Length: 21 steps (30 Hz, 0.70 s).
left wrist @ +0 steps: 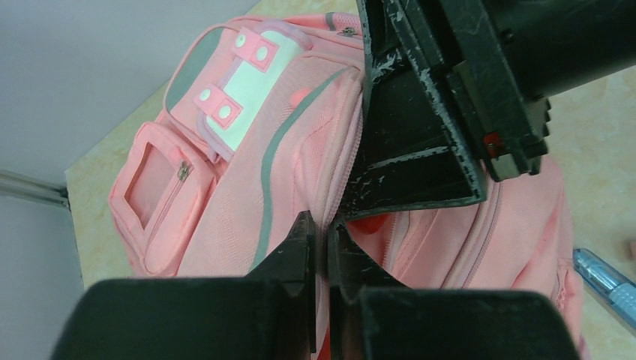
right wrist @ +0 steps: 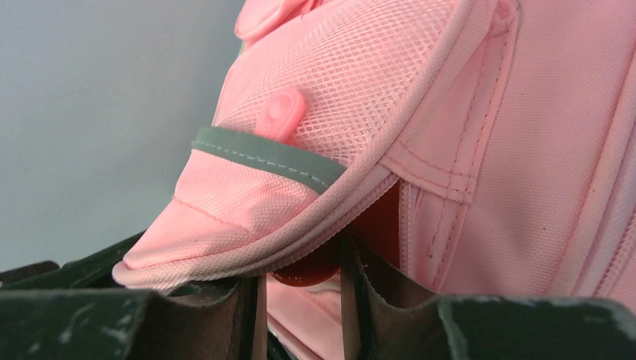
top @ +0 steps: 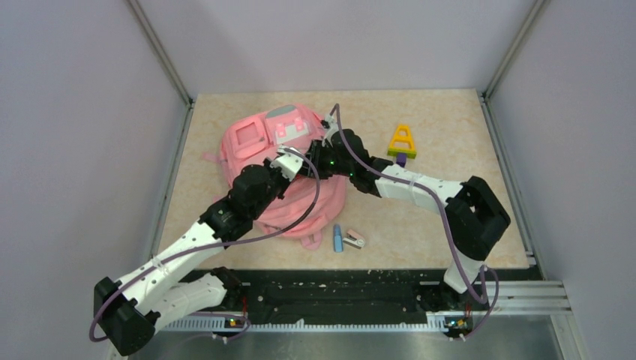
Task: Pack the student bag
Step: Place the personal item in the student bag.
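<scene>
Checking the student bag (top: 247, 142) first: where is it?

— Flat on the table (top: 420, 240), left of centre toward the far side, front pockets up. A blue pen (top: 337, 238) lies just beside its near edge, and a yellow triangular piece (top: 403, 141) is well apart to the right.

— And the arms?

— Both meet over the bag's middle. The left gripper (left wrist: 322, 229) has its fingers drawn almost together on a ridge of pink fabric beside the zip line. I judge that it holds the bag's opening up so things can go in.

— The right?

— The right gripper (right wrist: 300, 281) sits under the zipped edge (right wrist: 300, 232), its fingers close-set around a red object (right wrist: 304, 271), apparently going into the bag. Whether they truly pinch it, I cannot tell.

— So what step is this?

— Putting the red object into the open main compartment, I think; the loose things lie outside. One arm holds the bag open and the other puts the object in, because soft fabric bunches otherwise.
</scene>
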Each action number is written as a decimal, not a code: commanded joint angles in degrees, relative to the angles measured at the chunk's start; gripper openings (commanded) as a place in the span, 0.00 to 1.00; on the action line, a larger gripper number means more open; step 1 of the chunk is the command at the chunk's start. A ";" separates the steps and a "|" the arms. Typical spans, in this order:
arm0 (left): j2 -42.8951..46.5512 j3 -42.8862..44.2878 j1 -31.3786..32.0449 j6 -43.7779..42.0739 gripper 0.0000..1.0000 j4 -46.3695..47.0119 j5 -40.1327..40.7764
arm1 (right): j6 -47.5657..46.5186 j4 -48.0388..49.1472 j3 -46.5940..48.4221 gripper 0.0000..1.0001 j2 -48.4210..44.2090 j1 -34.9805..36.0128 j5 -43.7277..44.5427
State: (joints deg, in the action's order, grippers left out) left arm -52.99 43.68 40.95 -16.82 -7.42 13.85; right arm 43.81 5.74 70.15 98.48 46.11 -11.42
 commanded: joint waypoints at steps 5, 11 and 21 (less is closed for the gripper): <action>1.94 1.89 2.12 8.48 0.00 8.33 -4.08 | -0.13 16.39 1.35 0.44 0.11 -0.72 11.24; 0.80 3.92 1.96 11.40 0.00 6.26 -0.58 | -4.40 11.78 -2.77 0.58 -5.66 0.30 13.25; -0.53 3.31 0.14 9.81 0.00 5.86 0.15 | -11.51 7.75 -20.64 0.61 -26.21 0.71 3.00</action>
State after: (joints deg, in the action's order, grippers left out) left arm -55.00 45.04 41.21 -7.22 -8.21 15.46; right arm 36.84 13.30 55.31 82.06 46.81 -4.64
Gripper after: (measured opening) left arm 0.037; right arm 0.600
